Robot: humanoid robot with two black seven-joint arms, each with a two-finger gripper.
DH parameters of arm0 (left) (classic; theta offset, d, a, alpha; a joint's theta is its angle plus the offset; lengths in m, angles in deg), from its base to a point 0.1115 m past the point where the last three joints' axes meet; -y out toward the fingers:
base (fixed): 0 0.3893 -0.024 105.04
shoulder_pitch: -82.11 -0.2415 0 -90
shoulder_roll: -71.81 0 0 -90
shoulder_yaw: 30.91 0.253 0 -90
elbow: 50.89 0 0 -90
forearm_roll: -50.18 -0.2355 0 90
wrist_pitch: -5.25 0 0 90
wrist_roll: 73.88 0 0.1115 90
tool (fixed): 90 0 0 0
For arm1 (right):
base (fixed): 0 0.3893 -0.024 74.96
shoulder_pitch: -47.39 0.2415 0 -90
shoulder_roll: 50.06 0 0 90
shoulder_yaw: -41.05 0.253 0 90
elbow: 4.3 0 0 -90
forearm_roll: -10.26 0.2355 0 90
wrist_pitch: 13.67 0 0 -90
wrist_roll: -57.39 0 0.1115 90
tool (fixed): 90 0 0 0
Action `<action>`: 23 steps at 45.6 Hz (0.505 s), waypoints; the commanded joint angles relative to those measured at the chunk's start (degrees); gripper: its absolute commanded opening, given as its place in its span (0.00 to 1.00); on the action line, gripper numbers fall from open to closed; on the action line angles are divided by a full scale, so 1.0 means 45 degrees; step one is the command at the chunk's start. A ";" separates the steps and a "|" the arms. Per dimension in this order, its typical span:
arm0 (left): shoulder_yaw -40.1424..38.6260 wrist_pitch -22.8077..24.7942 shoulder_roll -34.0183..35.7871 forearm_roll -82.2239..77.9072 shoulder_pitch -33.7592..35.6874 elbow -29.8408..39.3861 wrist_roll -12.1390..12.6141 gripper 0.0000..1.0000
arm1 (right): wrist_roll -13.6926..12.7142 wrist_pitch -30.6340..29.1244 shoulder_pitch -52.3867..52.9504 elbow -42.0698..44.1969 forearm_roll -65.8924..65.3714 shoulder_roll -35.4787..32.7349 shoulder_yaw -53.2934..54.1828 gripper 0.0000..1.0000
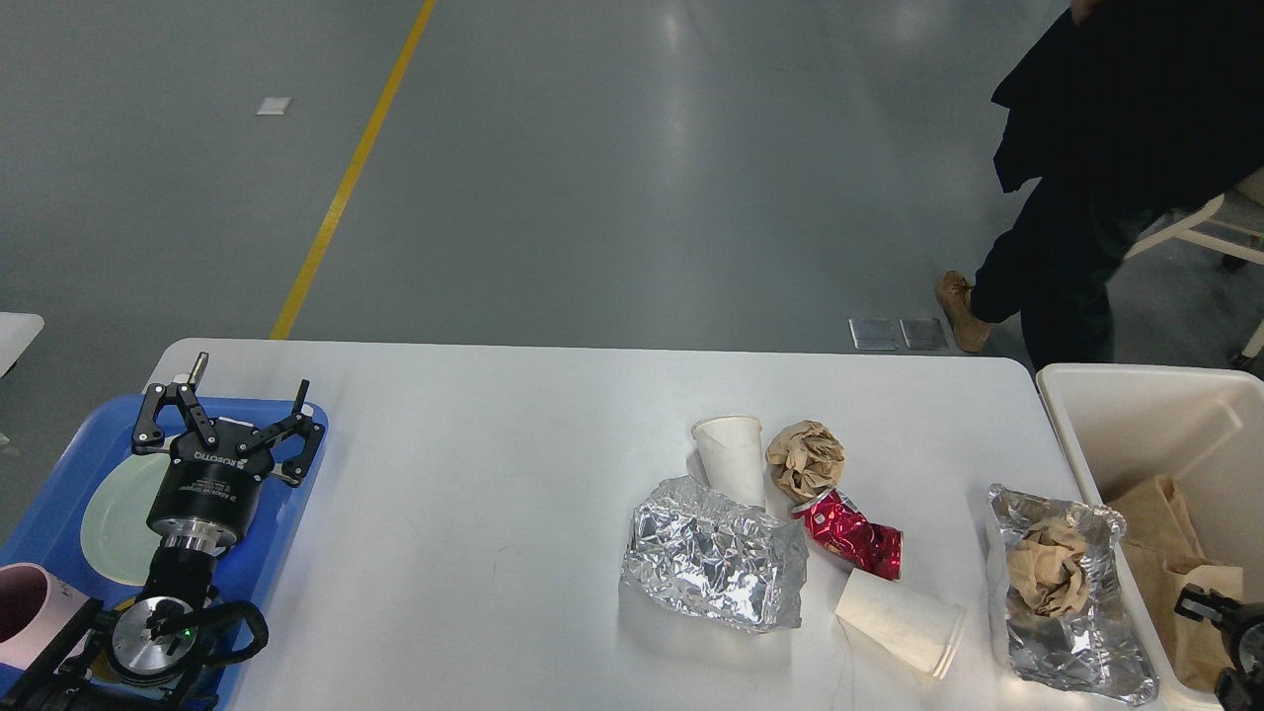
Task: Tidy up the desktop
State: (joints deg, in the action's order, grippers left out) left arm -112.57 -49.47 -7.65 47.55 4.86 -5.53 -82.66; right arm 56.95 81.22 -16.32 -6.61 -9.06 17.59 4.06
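Note:
The white desktop (474, 434) carries litter on its right half: a white paper cup (731, 459) on its side, a crumpled brown paper ball (807, 456), a crushed red can (851, 535), a crumpled foil sheet (711, 555), a paper cup on its side (901, 620) and a foil tray holding brown paper (1068, 592). My left gripper (235, 397) is open and empty above the blue tray (59, 484) at the far left. My right gripper (1229, 632) shows only partly at the bottom right, over the cream bin (1136, 400); its fingers cannot be told apart.
The blue tray holds a pale green plate (114, 509) and a pink mug (18, 612). Brown paper bags (1165, 513) lie in the bin. A person in dark clothes (1086, 178) stands behind the table's far right corner.

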 commanded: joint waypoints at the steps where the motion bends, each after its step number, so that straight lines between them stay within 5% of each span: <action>1: 0.0001 0.0011 0.0001 0.0000 0.0000 -0.0001 -0.0001 0.97 | 0.0019 0.0009 0.0037 -0.0073 0.0015 -0.0169 -0.0003 1.00; 11: 0.0001 -0.0009 0.0001 0.0000 0.0000 -0.0001 -0.0001 0.97 | 0.0019 -0.0050 0.1052 -0.1965 -0.0024 -0.1457 0.0017 1.00; 23: 0.0001 -0.0009 0.0001 0.0000 0.0000 -0.0001 -0.0001 0.97 | -0.0234 -0.1513 0.5754 -0.8096 -0.0765 -0.4835 -0.1972 1.00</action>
State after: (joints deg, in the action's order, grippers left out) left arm -112.57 -49.47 -7.65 47.55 4.86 -5.51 -82.66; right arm 56.53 78.29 -2.44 -30.81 -10.40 2.63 1.21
